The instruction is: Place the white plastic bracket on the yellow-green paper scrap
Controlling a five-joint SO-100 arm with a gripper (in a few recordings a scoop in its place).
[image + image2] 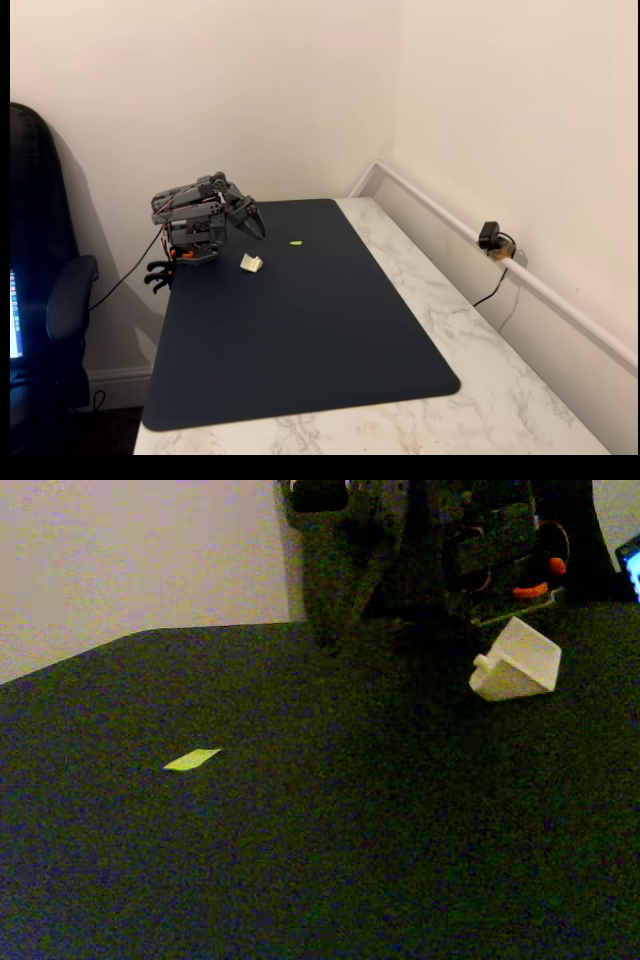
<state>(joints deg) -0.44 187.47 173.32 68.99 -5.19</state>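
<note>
Your dark mat [300,330] covered the marble desk [480,380]. Above its far edge your claw [258,226] hung empty; whether it was parted I could not tell. The white plastic bracket [250,263] lay on the mat below the claw, the yellow-green paper scrap [296,243] near it, apart.

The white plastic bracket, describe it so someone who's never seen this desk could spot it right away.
Find the dark blue mat on the marble table. Near its far end, just in front of the grey robot arm, lies the white plastic bracket. It is a chunky, angular piece, unlike the flat yellow-green paper scrap beside it.
</note>
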